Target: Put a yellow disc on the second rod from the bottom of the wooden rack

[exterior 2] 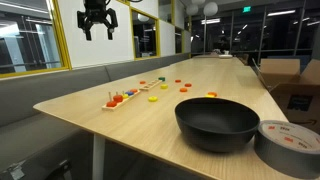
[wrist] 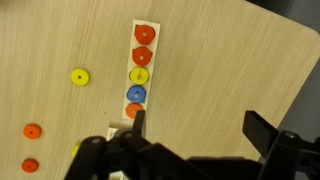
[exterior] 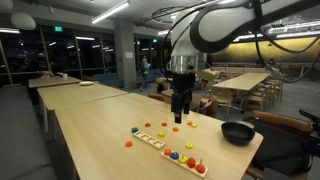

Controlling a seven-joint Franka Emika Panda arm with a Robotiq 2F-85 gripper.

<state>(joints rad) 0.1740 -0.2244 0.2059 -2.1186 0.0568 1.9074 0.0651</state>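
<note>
Wooden rack (wrist: 153,68) shows five discs: two red, yellow, blue, orange; one loose yellow disc (wrist: 79,76) beside rack; gripper (wrist: 197,128) spread, empty

In the wrist view we see the wooden rack (wrist: 152,66) as pale, unpainted timber. Its row of discs runs red, red, yellow, blue, orange. To its left lies a bright yellow disc (wrist: 79,76) with a darker centre. Further left we find two orange discs (wrist: 32,131). The table (wrist: 220,70) is light blond wood with fine straight grain. The gripper (wrist: 197,125) is matt black. In an exterior view we see the bowl (exterior 2: 217,122) as plain black, the tape roll (exterior 2: 290,140) as grey, and the window frame (exterior 2: 62,30) as yellow. In an exterior view, the arm (exterior: 225,25) is white with black joints.
</note>
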